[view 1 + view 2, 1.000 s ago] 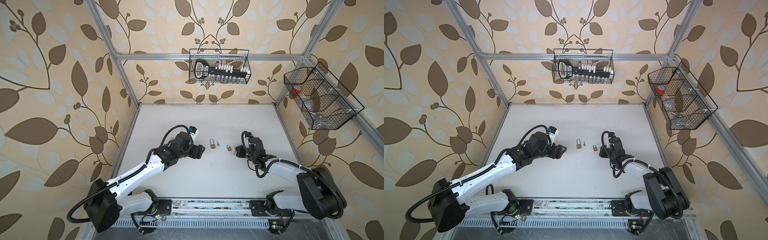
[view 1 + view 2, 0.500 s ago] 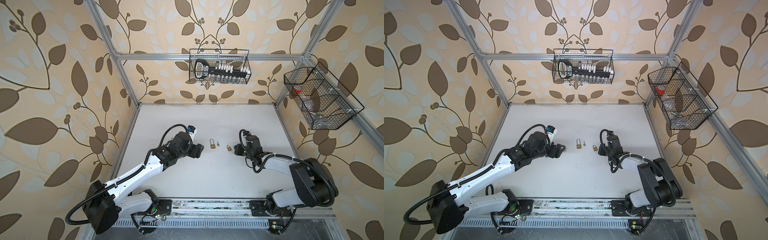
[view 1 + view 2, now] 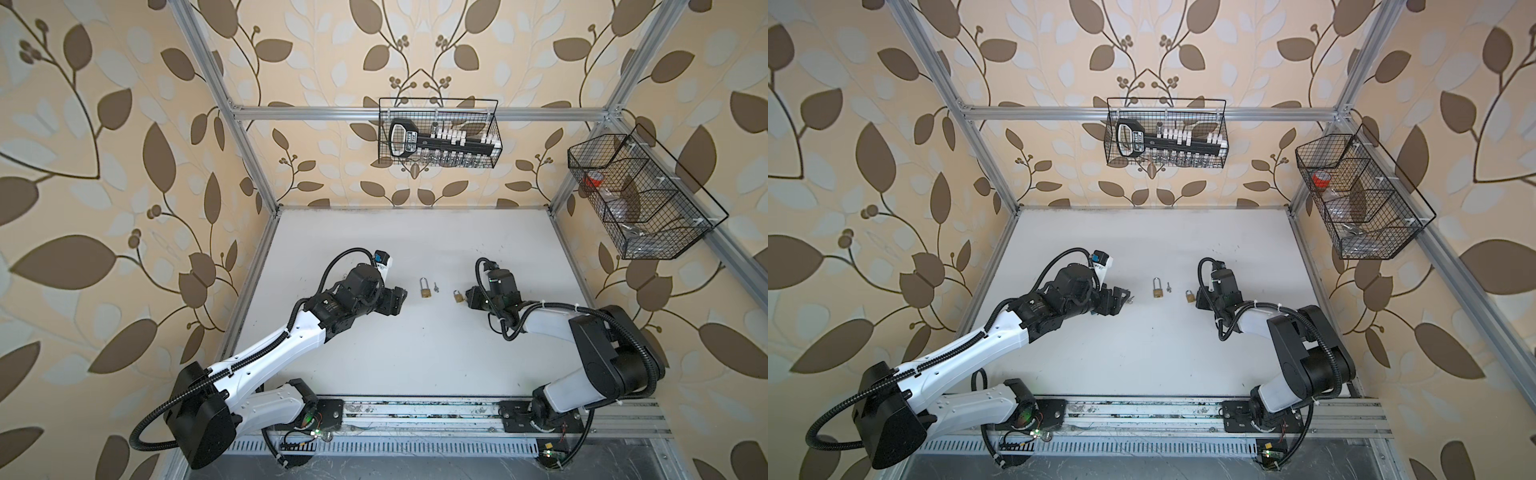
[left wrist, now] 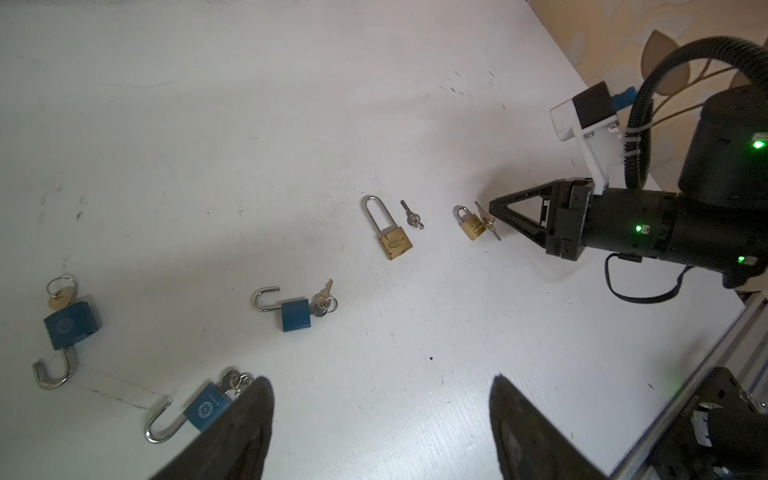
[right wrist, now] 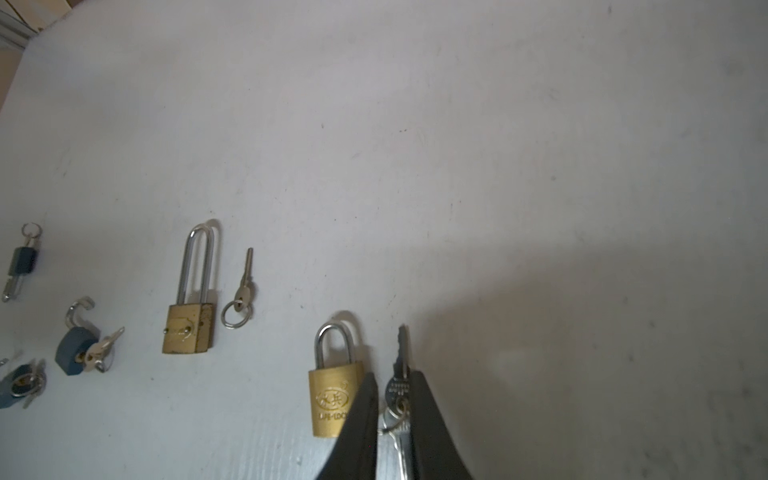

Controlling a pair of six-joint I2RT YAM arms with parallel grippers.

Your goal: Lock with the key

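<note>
A small brass padlock (image 5: 332, 399) lies shut on the white table, seen in both top views (image 3: 457, 296) (image 3: 1189, 296). Right beside it lies its key (image 5: 401, 361) on a ring with a second key. My right gripper (image 5: 394, 374) is low over the table and open only a little. Its fingers straddle the key's head, with a gap showing on the padlock side. My left gripper (image 4: 381, 379) hangs wide open over the table, well to the left (image 3: 399, 301). A long-shackle brass padlock (image 5: 191, 320) and its own key (image 5: 243, 286) lie between the two grippers.
Three blue padlocks with keys in them lie by the left gripper (image 4: 296, 320) (image 4: 70, 324) (image 4: 205, 409), their shackles open. Wire baskets hang on the back wall (image 3: 438, 133) and the right wall (image 3: 640, 195). A metal rail (image 3: 415, 409) runs along the table's front edge.
My right gripper has slid left up to the small padlock and its key, and its jaws have parted slightly. The left arm has barely moved.
</note>
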